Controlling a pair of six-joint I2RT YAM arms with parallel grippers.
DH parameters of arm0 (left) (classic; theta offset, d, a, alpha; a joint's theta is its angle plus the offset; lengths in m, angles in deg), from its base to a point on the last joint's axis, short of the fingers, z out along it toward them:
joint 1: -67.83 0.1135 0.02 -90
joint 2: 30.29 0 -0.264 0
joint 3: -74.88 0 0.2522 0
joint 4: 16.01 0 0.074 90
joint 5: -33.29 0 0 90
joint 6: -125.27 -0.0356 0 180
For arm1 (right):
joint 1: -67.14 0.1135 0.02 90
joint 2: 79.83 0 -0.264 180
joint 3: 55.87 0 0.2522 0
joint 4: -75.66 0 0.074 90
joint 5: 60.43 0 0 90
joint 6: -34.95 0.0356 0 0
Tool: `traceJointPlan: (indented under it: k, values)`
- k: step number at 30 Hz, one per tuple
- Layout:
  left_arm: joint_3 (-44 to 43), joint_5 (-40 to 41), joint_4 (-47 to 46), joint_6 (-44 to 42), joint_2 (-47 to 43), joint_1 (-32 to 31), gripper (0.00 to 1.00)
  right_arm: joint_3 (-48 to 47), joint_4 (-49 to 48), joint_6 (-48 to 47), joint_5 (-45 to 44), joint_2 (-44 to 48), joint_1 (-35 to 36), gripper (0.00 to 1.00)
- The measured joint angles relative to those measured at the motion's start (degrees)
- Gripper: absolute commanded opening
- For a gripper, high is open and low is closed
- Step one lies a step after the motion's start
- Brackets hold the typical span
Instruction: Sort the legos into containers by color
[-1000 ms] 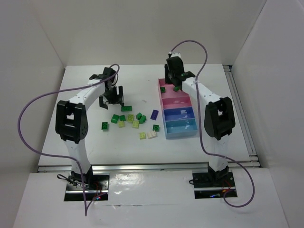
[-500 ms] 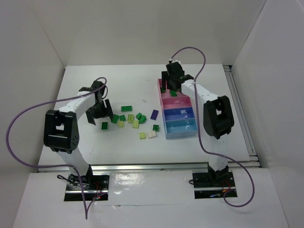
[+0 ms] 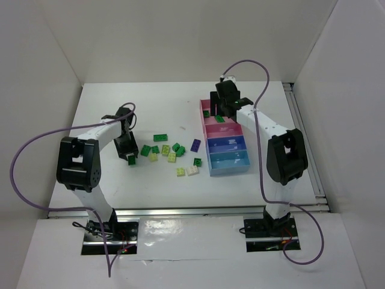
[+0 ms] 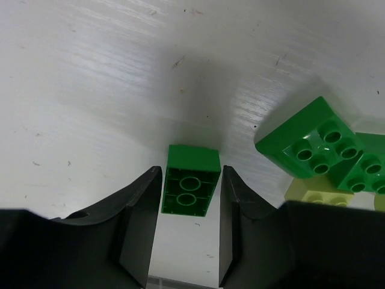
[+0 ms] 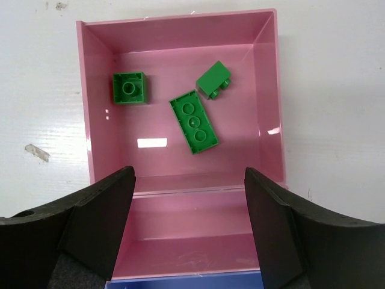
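Observation:
A dark green lego (image 4: 190, 188) lies upside down on the table, hollow underside toward the camera. My left gripper (image 4: 192, 171) is closing on it, one finger against each side; from above the gripper (image 3: 130, 158) sits at the left end of the scattered legos (image 3: 165, 150). My right gripper (image 5: 189, 174) hangs open and empty over the far pink bin (image 5: 84, 108) of the containers (image 3: 228, 144). Three green legos lie in that bin: a small square one (image 5: 129, 88), a long one (image 5: 194, 121) and a tipped one (image 5: 214, 79).
Right of the upside-down brick lie two green bricks (image 4: 307, 141) (image 4: 367, 171) and a pale yellow-green one (image 4: 316, 192). A purple brick (image 3: 195, 145) and a cream one (image 3: 192, 170) lie near the bins. A second pink bin (image 5: 186, 241) and a blue one (image 5: 180, 283) follow the first.
My left gripper came down and toward me to the leftmost green brick and is closing on it. My right gripper opened over the far pink bin, leaving a green brick inside.

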Motion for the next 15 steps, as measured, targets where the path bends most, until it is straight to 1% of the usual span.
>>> traceJointPlan:
  k: [3,4,5,6,8,12,15]
  values:
    - [0.0,-0.74,-0.63,-0.02,1.01,0.0,0.49,0.02,0.02,-0.02,-0.2,0.11,0.0,0.8]
    - [0.0,-0.92,-0.7,-0.02,1.09,0.0,0.47,0.09,0.02,0.0,-0.28,0.24,0.0,0.8]
    - [0.0,-1.03,-0.7,-0.09,1.09,0.0,0.4,0.22,0.02,0.0,-0.35,0.52,0.0,0.8]
    - [0.0,-1.11,-0.74,-0.09,1.07,0.0,0.35,0.42,0.02,0.07,-0.42,0.9,0.0,0.8]
    - [-0.02,-1.42,-0.7,-0.59,0.87,-0.07,0.3,0.98,0.04,0.26,-0.44,1.9,0.0,0.8]
    - [-1.38,-2.58,0.13,-1.53,0.5,-1.07,0.29,2.45,0.02,0.63,-1.01,4.57,0.0,0.8]
    - [-5.42,-5.03,1.33,-2.6,-0.13,-3.65,0.29,4.0,0.0,1.05,-1.57,6.49,-0.02,0.8]
